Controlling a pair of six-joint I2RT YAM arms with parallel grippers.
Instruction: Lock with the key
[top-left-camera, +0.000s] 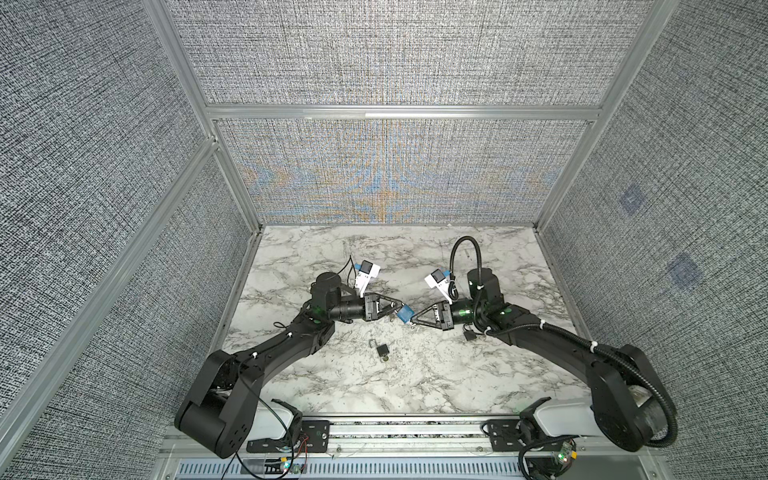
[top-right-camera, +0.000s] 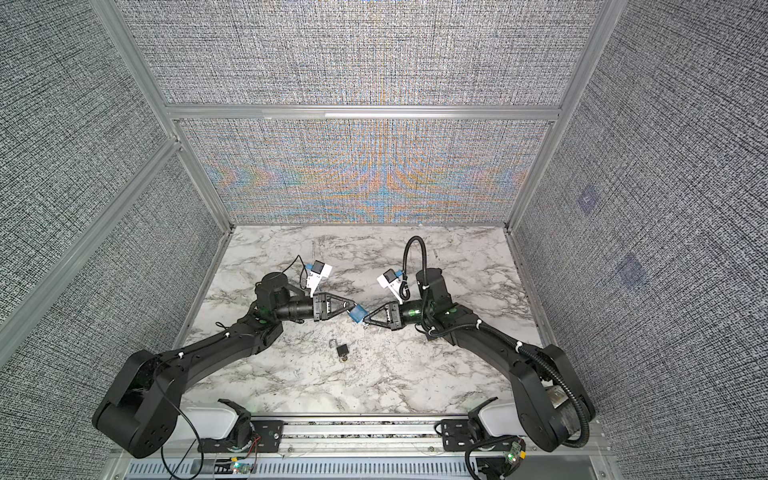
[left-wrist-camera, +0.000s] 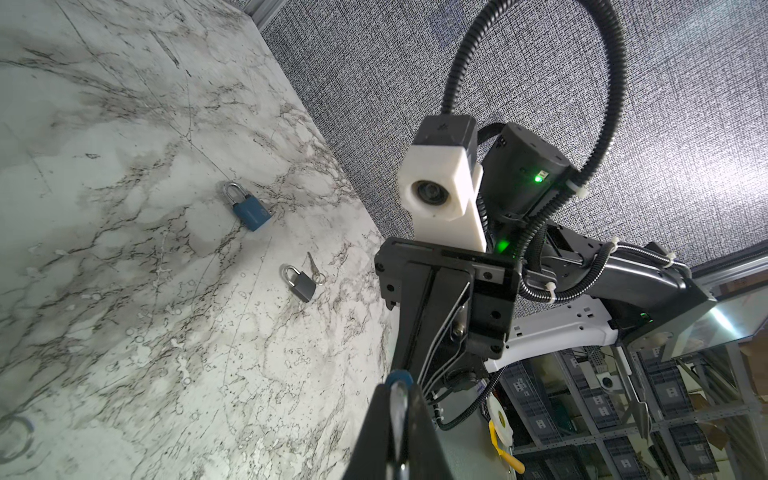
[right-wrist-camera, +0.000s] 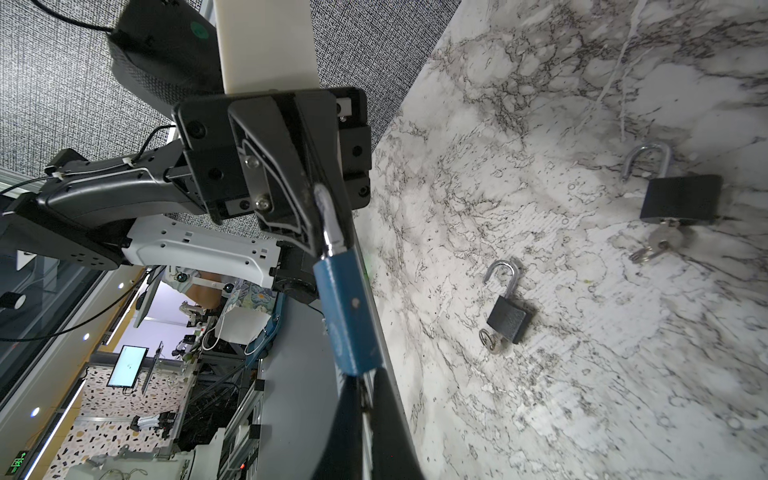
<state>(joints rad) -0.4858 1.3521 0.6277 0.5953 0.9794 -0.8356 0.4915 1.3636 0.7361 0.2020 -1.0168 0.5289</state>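
**Above the table (top-left-camera: 415, 386): blue padlock (top-left-camera: 405, 312) gripped at both ends**

Above the middle of the marble-patterned table, the left gripper (top-left-camera: 397, 309) is clamped tight on the silver shackle (right-wrist-camera: 328, 220) of the blue padlock. It holds the padlock clear of the surface, with the body turned toward the other arm. The right gripper (top-left-camera: 414, 322) meets the padlock's base with its fingers (right-wrist-camera: 388, 424) pressed together. The right wrist view shows a thin strip of metal between them, but whether that is the key cannot be told.

Nearer the front edge, in both top views, a small black padlock (top-left-camera: 381, 350) lies flat with its shackle swung open and a small key (top-left-camera: 386, 357) at its base. The right wrist view also shows a larger black padlock (right-wrist-camera: 681, 199), likewise open, with an inserted key (right-wrist-camera: 665, 239) at its base. The left wrist view shows a second blue padlock (left-wrist-camera: 249, 210), shackle closed, lying near a grey padlock (left-wrist-camera: 302, 286) with a loose key (left-wrist-camera: 311, 262) beside it.
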